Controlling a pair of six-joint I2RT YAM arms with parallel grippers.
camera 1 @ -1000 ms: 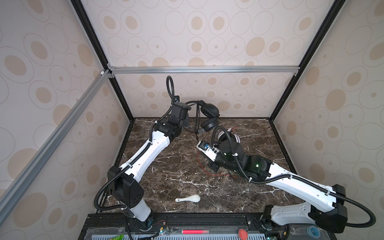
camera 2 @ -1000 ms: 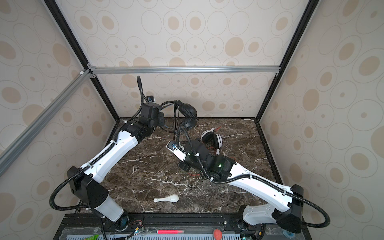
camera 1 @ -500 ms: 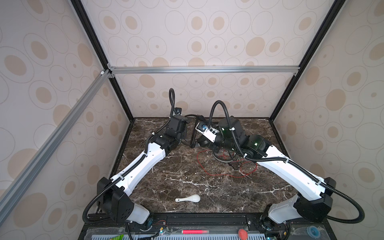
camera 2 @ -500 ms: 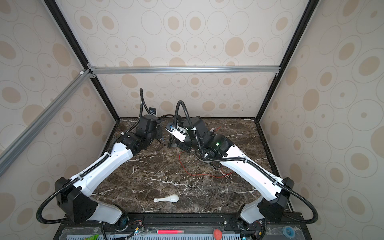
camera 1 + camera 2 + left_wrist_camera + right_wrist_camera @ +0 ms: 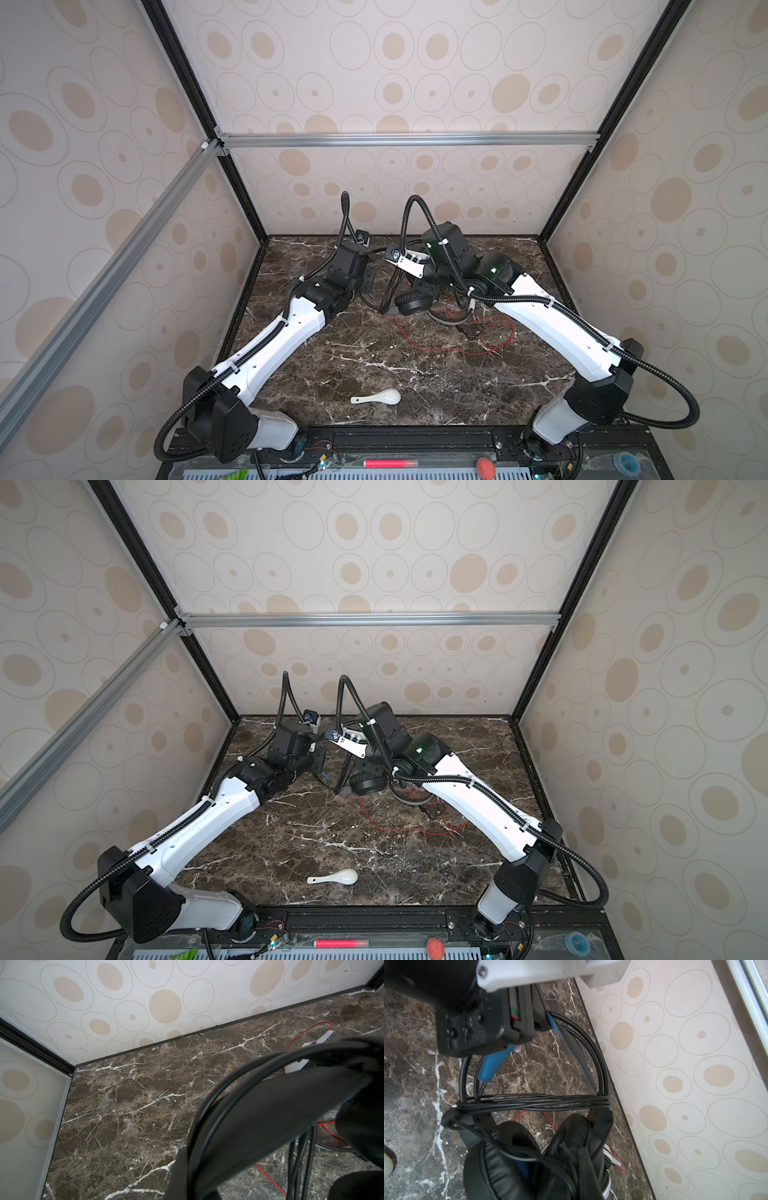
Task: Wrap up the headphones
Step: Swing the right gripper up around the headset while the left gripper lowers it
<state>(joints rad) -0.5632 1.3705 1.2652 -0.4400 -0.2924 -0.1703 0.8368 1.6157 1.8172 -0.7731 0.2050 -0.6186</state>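
Observation:
My left gripper (image 5: pixel 367 277) is shut on the top of the black headphones' headband (image 5: pixel 569 1043), which has a blue inner side. The black earcups (image 5: pixel 413 303) hang low over the marble at the back centre. Several turns of thin black cord (image 5: pixel 533 1101) cross between the headband's two arms. My right gripper (image 5: pixel 582 1167) sits shut right above the earpads (image 5: pixel 508 1157), and a strand of the black cord runs into its jaws. The white headphones (image 5: pixel 449 318) lie on the table just behind, with their red cord (image 5: pixel 478 336) sprawled loose.
A small white ceramic spoon (image 5: pixel 380 398) lies near the front edge of the marble table (image 5: pixel 332 357). The back wall (image 5: pixel 395 199) is close behind both grippers. The right arm (image 5: pixel 552 328) crosses over part of the red cord.
The right gripper swung from the table's middle round to the back, beside the left gripper. The left gripper came down with the black headphones, from up against the back wall to near the table.

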